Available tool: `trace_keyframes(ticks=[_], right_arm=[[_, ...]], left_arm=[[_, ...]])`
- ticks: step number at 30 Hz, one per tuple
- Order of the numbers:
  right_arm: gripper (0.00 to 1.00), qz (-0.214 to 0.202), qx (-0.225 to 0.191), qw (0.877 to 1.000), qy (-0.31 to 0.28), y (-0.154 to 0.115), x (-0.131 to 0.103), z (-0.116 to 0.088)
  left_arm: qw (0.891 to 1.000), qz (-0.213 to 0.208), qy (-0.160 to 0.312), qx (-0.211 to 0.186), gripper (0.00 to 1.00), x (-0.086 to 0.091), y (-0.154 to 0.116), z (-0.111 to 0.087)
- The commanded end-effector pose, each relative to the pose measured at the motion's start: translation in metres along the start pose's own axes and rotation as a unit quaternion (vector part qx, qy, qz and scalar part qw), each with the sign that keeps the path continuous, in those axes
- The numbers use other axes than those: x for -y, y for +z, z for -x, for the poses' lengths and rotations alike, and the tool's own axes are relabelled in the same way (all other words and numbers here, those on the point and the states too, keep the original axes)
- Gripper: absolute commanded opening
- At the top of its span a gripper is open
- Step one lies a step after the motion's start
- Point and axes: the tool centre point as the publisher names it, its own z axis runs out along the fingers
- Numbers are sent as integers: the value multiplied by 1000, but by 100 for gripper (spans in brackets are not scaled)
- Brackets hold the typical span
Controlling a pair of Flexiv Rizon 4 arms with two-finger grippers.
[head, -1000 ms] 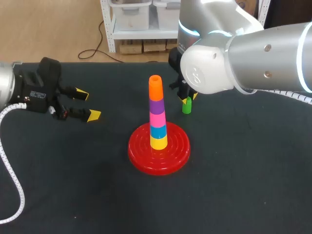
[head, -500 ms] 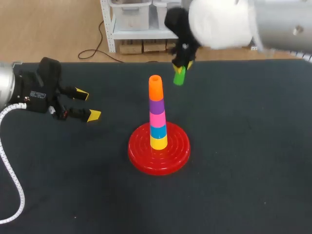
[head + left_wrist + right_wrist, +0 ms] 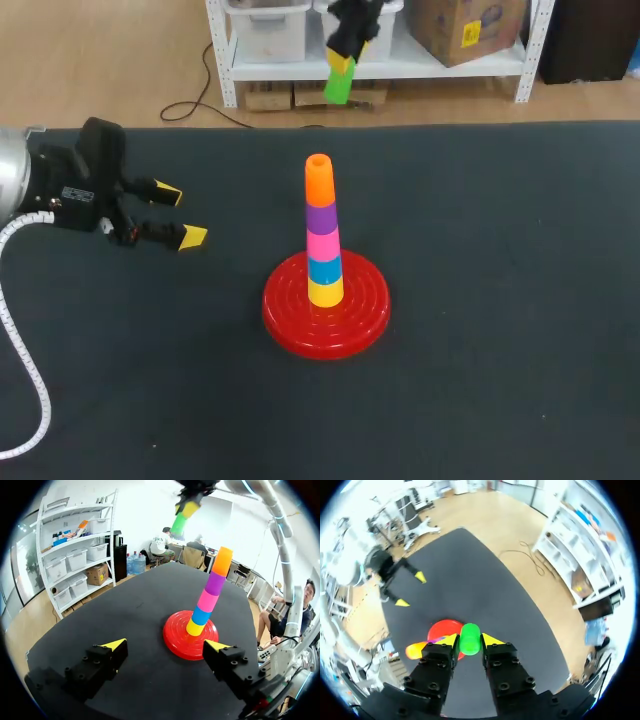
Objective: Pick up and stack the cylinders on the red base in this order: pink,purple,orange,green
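Observation:
The red base sits mid-table with a post stacked yellow, blue, pink, purple and orange from the bottom up. High above the table's far edge, behind the stack, my right gripper is shut on the green cylinder. The right wrist view shows the green cylinder pinched between its yellow-tipped fingers, with the red base far below. My left gripper hovers open and empty at the table's left. In its own view the left gripper faces the stack.
The dark table holds nothing else. My left arm's white cable loops over the table's left side.
My right arm has lifted the green cylinder off the table behind the base and carried it up and slightly left. The left arm has not moved.

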Motion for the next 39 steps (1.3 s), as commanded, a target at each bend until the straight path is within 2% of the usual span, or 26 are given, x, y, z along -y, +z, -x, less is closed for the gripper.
trace_keyframes(ticks=[1,6,11,19,27,39], right_arm=[[0,4,-5,999,-35,-35,-27,-5],[0,19,-24,996,-88,-43,-55,-6],[0,19,-47,991,-120,-35,-72,-9],[0,30,-78,988,-131,-14,-84,-17],[0,36,-95,984,-147,-10,-94,-25],[0,37,-111,981,-152,-7,-96,-39]], left_arm=[[1000,0,1,5,100,0,0,-2],[1000,0,1,5,100,0,0,-2],[1000,0,1,5,100,0,0,-2],[1000,0,1,5,100,0,0,-2],[1000,0,1,5,100,0,0,-2],[1000,0,1,5,100,0,0,-2]])
